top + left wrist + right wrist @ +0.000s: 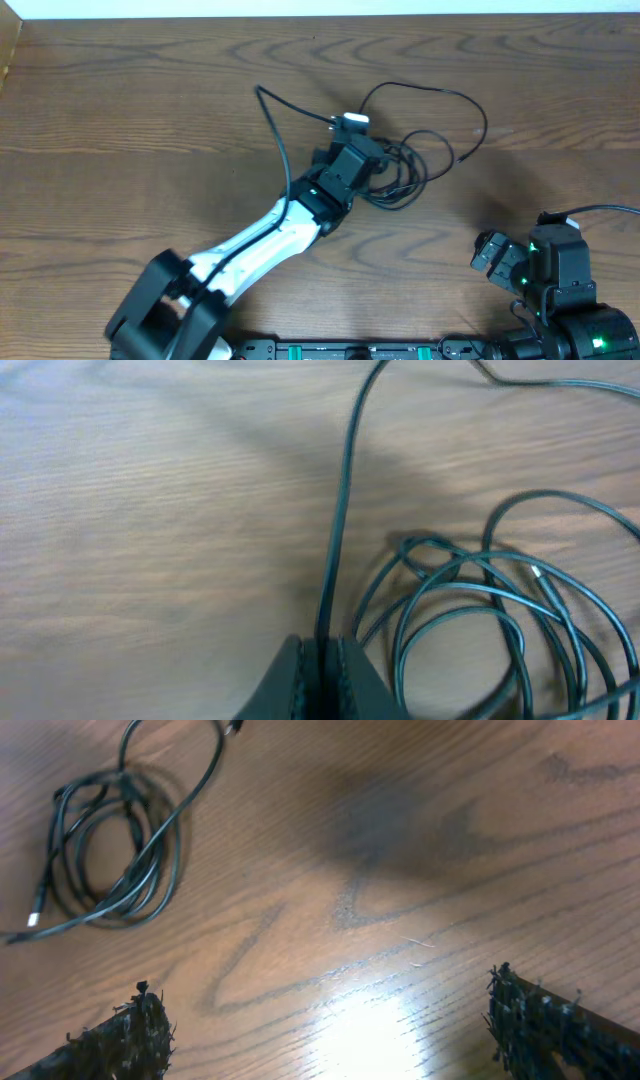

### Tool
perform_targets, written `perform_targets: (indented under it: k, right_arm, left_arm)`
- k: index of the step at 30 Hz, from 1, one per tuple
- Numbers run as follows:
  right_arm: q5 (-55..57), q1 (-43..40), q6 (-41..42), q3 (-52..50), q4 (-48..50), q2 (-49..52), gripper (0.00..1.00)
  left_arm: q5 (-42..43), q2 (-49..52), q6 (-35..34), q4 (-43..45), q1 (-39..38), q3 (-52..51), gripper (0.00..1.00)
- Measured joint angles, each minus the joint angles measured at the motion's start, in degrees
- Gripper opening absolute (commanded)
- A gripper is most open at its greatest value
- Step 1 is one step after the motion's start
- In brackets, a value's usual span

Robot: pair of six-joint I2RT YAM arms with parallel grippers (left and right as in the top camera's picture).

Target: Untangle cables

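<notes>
Black cables [412, 160] lie coiled just right of centre on the wooden table [150, 120], a loose strand looping out toward one to two o'clock. My left gripper [322, 660], fingers pressed together, pinches one strand at the coil's nine o'clock. The right gripper [335, 1030], fingers spread and empty, sits well apart at five o'clock. With nothing anchoring the bundle, a pull may drag it or cinch it tighter. Two grippers; how many separate cables, I cannot tell.

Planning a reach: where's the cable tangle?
Overhead view: cable tangle lies on the table just right of centre, beside the left gripper, which pinches one black strand.
</notes>
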Motion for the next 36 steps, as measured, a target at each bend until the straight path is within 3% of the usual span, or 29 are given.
perform_targets:
  k: [8, 13, 19, 24, 25, 27, 29, 33, 36]
  right_arm:
    - [-1.8, 0.0, 2.5, 0.0, 1.6, 0.0, 0.99]
    - [-7.0, 0.0, 3.1, -0.6, 7.1, 0.0, 0.99]
    - [-12.4, 0.0, 3.8, -4.7, 11.0, 0.0, 0.99]
    - [-15.7, 0.0, 5.3, -8.7, 11.7, 0.0, 0.99]
    - [-16.3, 0.0, 5.4, -9.4, 11.9, 0.0, 0.99]
    - [-17.5, 0.0, 5.7, -11.0, 12.6, 0.0, 0.99]
    - [-18.3, 0.0, 5.9, -12.4, 13.1, 0.0, 0.99]
    - [-19.1, 0.0, 6.0, -15.1, 14.3, 0.0, 0.99]
    - [-19.3, 0.0, 6.0, -16.0, 15.1, 0.0, 0.99]
  left_arm:
    - [-2.6, -12.1, -5.2, -12.0, 1.4, 0.0, 0.07]
    - [1.4, -18.1, -11.9, -15.3, 1.4, 0.0, 0.08]
    - [10.3, -17.7, -17.6, -15.5, 1.4, 0.0, 0.08]
    - [11.2, -14.6, -19.0, -15.5, 1.4, 0.0, 0.08]
    - [11.1, -14.1, -19.3, -15.5, 1.4, 0.0, 0.15]
    - [10.8, -13.2, -19.7, -15.5, 1.4, 0.0, 0.4]
    - [10.6, -12.7, -19.8, -15.6, 1.4, 0.0, 0.52]
    - [9.6, -12.1, -19.8, -16.9, 1.4, 0.0, 0.56]
    - [6.2, -11.8, -19.8, -19.2, 1.4, 0.0, 0.71]
